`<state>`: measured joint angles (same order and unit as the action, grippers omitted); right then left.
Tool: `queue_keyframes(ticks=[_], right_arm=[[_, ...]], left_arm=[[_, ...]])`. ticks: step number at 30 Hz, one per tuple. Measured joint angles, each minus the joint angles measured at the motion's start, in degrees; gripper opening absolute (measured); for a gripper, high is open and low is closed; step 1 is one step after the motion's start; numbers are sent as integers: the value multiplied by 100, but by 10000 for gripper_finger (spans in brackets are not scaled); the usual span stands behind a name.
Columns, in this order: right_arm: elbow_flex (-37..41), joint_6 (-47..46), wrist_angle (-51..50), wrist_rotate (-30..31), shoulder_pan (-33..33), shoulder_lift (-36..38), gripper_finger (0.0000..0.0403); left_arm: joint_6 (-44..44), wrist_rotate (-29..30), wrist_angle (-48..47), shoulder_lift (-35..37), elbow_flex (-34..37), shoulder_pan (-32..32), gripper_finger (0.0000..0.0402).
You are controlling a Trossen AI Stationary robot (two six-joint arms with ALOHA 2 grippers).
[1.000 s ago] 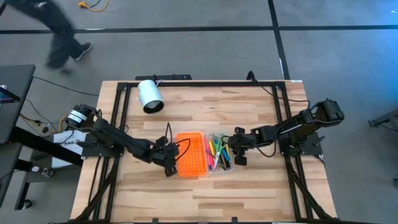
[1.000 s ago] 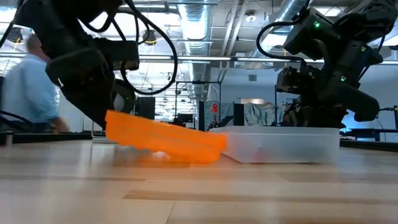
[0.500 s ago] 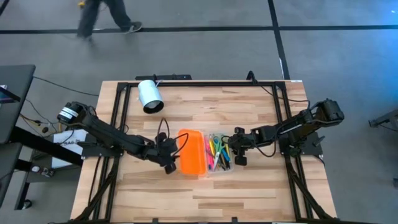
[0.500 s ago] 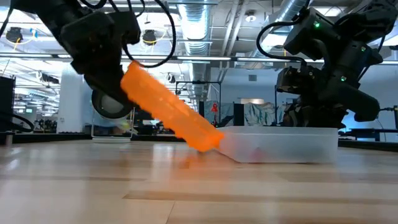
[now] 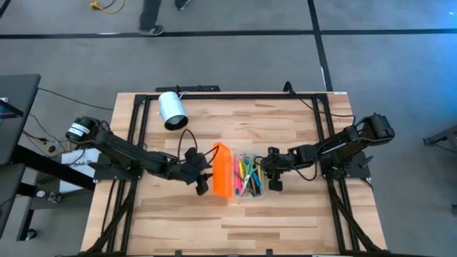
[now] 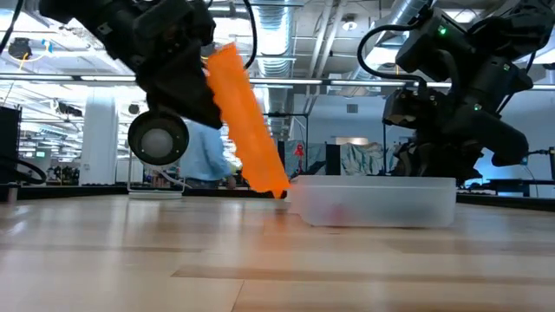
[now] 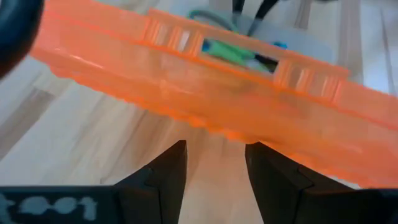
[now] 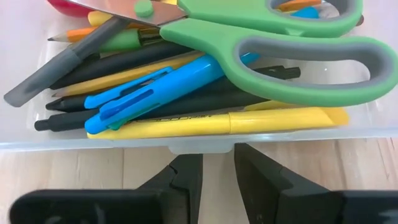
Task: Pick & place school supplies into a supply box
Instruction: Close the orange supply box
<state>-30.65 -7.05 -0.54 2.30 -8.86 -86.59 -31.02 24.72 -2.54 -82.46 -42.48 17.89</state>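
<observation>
Supplies (image 5: 248,175) are already lying in the clear tray (image 5: 263,194) at frame centre; left hand (image 5: 202,171), fingers parted, is tipping the orange lid (image 5: 221,170) upright; right hand (image 5: 272,170), parted, is bracing the tray. Closing remains.

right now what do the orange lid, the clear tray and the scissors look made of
Orange lid: translucent plastic, light glowing through its moulded ribs. Clear tray: frosted see-through plastic; pens show through its wall. Scissors: green plastic handles with a grey, probably rubbery, lining, and shiny blades that look metal.
</observation>
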Motion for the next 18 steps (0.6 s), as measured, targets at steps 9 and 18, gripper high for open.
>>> queue_keyframes(ticks=[9, 18], right_arm=[[-2, -2, 93, 57, 1, 2, 86], [-2, 2, 188, 82, 7, 2, 86]], left_arm=[[442, -147, 707, 0, 0, -338, 153], [502, -399, 1110, -115, 0, -450, 153]])
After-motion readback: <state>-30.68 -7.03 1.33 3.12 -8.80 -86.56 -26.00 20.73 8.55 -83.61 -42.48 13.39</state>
